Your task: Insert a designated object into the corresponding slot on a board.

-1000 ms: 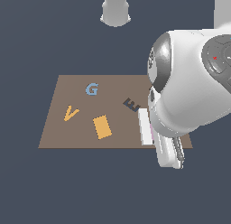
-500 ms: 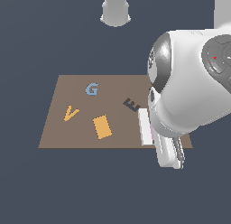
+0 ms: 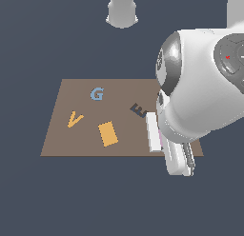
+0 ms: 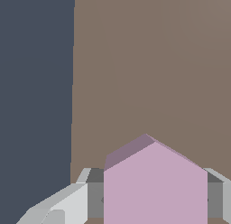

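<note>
**Operator:** Report tool state and the location of the work piece.

**Technician:** The gripper [image 4: 155, 196] is pinching the pink hexagonal block [image 4: 155, 187]; in the wrist view a finger [image 4: 92, 196] sits against each flank of it. The block is carried between the jaws, above the brown board [image 3: 86, 135], close to one board edge. In the exterior view only a thin pink sliver shows beside the white finger [image 3: 152, 131].

**Operator:** Which step is in hand?

**Technician:** By judgement, transport: the block is grasped and not yet seated. The next move calls for bringing it over the hexagonal slot, turning the wrist until the flats match the hole, then lowering straight down before opening.

**Operator:** Where is the slot relative to the tool?

**Technician:** Cannot tell. No hexagonal hole shows in either view. The arm body covers the part of the board around the tool, and the wrist view shows only bare board ahead of the block.

**Operator:** Anything else obscured?

**Technician:** The dark letter E [image 3: 138, 110], just beside the tool, is partly cut off by the arm. In the exterior view the block is mostly hidden behind the white finger.
</note>
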Action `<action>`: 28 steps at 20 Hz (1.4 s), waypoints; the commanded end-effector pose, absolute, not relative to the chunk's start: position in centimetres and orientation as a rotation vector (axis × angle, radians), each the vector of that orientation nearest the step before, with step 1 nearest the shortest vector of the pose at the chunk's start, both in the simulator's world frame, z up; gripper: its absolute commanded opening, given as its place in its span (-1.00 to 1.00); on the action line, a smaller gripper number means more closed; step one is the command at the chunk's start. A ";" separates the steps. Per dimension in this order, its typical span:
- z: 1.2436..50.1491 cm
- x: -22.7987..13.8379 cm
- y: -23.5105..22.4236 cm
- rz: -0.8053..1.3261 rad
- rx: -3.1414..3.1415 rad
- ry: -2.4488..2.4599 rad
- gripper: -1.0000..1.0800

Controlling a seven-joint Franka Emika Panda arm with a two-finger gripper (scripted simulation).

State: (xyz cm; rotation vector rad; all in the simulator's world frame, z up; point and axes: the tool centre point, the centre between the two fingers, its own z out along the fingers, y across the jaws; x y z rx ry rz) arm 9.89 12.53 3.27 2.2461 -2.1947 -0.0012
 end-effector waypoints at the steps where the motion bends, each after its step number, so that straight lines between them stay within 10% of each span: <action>1: 3.3 9.6 12.6 -0.001 2.242 -2.200 -1.00; 28: 3.9 -3.7 14.9 0.000 2.007 -2.416 -1.00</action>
